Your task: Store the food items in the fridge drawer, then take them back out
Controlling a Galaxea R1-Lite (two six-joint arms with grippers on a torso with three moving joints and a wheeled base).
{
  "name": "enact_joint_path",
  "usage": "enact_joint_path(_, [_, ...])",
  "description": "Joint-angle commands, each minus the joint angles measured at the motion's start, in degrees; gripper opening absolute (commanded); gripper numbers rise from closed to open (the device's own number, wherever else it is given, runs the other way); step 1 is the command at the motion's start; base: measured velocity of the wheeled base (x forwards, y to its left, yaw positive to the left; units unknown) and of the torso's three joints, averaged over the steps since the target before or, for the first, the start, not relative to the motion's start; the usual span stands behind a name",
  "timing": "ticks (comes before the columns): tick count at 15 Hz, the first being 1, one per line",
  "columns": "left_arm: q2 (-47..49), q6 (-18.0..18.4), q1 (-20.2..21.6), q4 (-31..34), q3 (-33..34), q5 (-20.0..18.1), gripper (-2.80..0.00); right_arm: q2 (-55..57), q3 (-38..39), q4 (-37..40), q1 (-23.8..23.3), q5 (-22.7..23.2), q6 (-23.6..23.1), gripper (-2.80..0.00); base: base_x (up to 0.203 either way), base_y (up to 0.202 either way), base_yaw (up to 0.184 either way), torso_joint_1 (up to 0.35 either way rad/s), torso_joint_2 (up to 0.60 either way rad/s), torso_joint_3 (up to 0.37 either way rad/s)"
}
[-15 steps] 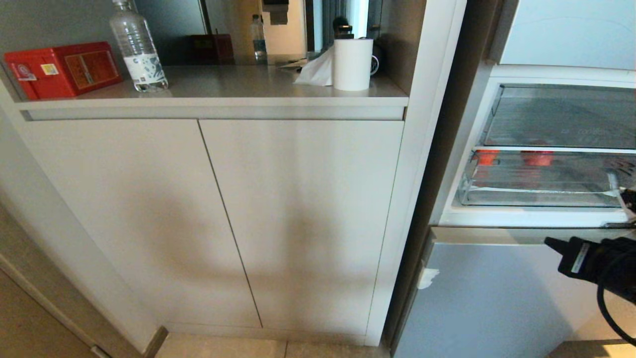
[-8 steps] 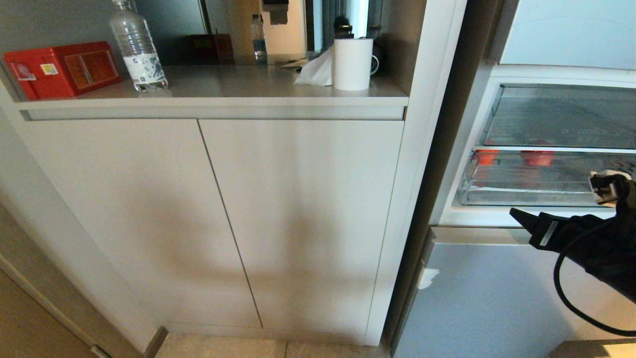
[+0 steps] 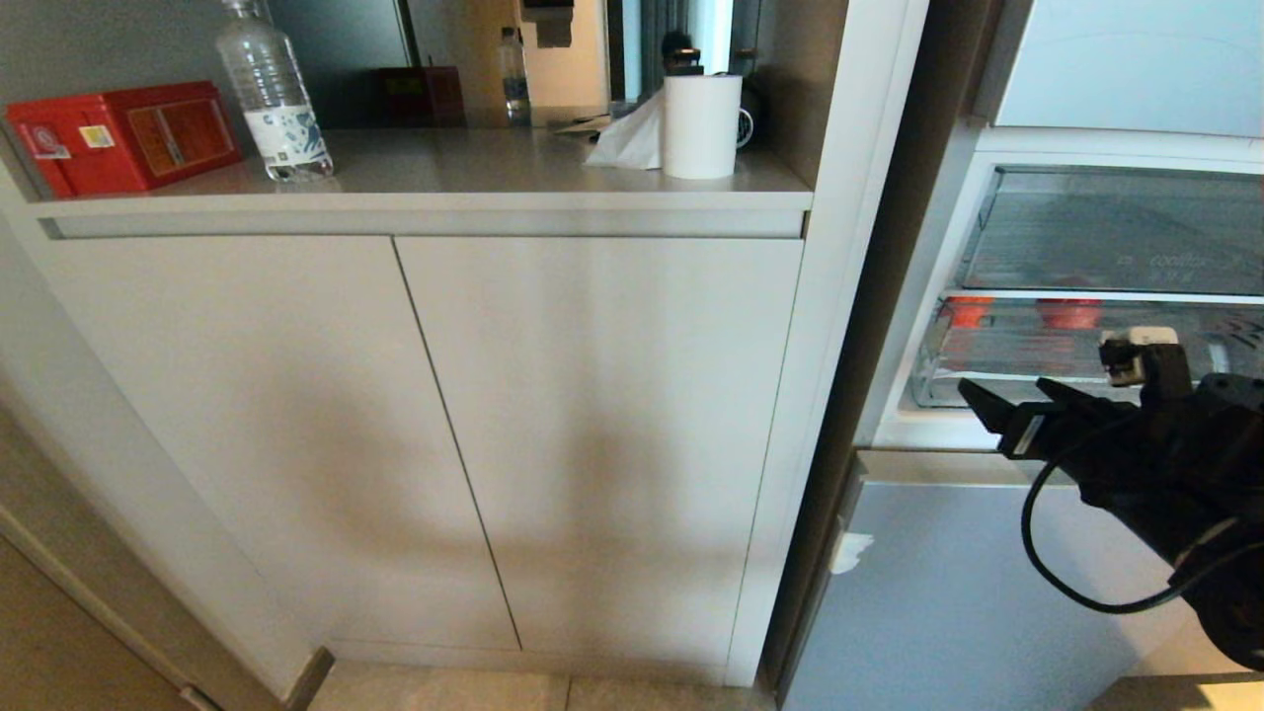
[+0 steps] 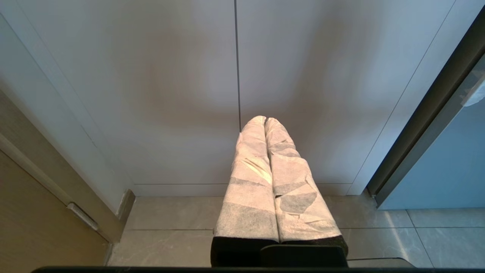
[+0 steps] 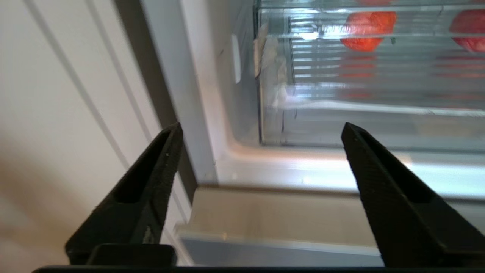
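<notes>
At the right edge of the head view, a little below the middle, the right gripper (image 3: 1017, 415) stands in front of the open fridge (image 3: 987, 592). Its two black fingers (image 5: 147, 189) are spread wide apart and nothing is between them (the right wrist view shows this clearly). The fingertips are just before the white sill under the fridge drawer (image 3: 1047, 390), not touching it.

The drawer is pushed in, at the right middle of the head view. Two red-orange food items (image 3: 1068, 313) lie at its back, seen through the clear plastic; one (image 5: 365, 30) is at the upper middle of the right wrist view, the other (image 5: 468, 30) at its upper right corner.

The left gripper (image 4: 265, 123) is at the centre of the left wrist view, low before the white cabinet (image 3: 444, 415). Its wrapped fingers are pressed together and hold nothing.
</notes>
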Motion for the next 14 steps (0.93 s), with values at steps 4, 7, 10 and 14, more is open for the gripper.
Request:
enact_joint_path(4, [0.0,0.0,0.0,0.0,0.0,0.0,-2.80,7.0,-6.5,-0.5,-0.4,-0.2,0.1,0.00,0.000,0.000,0.000,0.000,0.00,0.000])
enact_joint_path(7, [0.0,0.0,0.0,0.0,0.0,0.0,-2.80,8.2,-9.1,-0.5,-1.6,-0.1,0.2,0.00,0.000,0.000,0.000,0.000,0.00,0.000])
enact_joint_path(10, [0.0,0.0,0.0,0.0,0.0,0.0,-2.80,8.8,-11.7,-0.4,-1.9,-0.1,0.6,0.00,0.000,0.000,0.000,0.000,0.00,0.000])
enact_joint_path(14, [0.0,0.0,0.0,0.0,-0.1,0.0,-2.80,11.2,-15.2,-0.3,-1.8,-0.1,0.8,0.00,0.000,0.000,0.000,0.000,0.00,0.000])
